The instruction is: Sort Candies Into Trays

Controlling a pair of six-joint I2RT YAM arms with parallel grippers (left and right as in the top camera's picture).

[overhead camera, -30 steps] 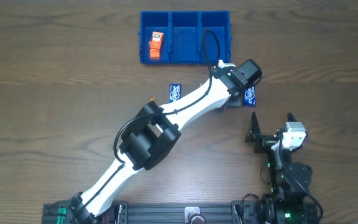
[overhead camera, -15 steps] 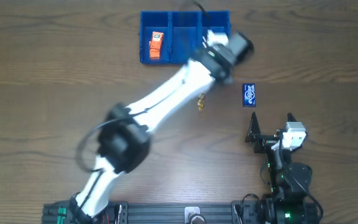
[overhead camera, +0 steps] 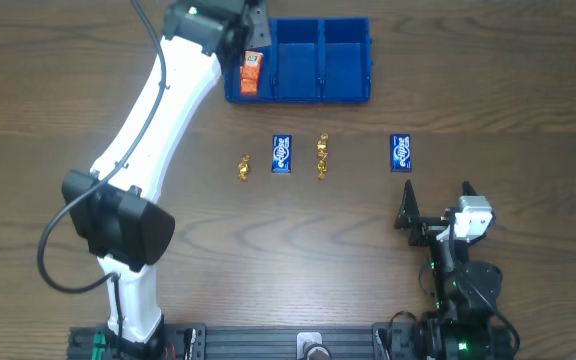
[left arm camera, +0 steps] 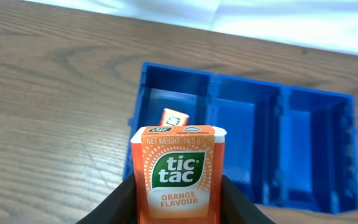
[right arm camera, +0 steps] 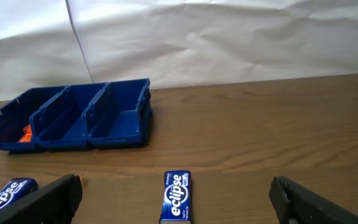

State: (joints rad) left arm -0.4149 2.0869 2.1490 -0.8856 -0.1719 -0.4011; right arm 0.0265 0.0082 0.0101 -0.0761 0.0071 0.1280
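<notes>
The left gripper (left arm camera: 179, 193) is clamping an orange candy box (left arm camera: 179, 171) upright, its two dark fingers (left arm camera: 118, 204) pressing flat against the box's narrow sides, open only as far as the box is wide. It is holding the box raised above the table (overhead camera: 88, 90), close to the end compartment of the blue tray (left arm camera: 241, 84), at the tray's left end in the top view. A second orange box (left arm camera: 174, 116) is lying in that compartment, while the middle and far compartments are showing bare blue floors. The right gripper (overhead camera: 436, 200) is sitting low near its base, well apart from the tray, with its fingers (right arm camera: 48, 199) spread wide and touching nothing. Out on the table between the tray and the right gripper, two blue packs (overhead camera: 281, 153) (overhead camera: 400, 153) are lying flat in a row with two clusters of gold-wrapped candies (overhead camera: 245, 166) (overhead camera: 322, 158), one cluster on either side of the left pack.
</notes>
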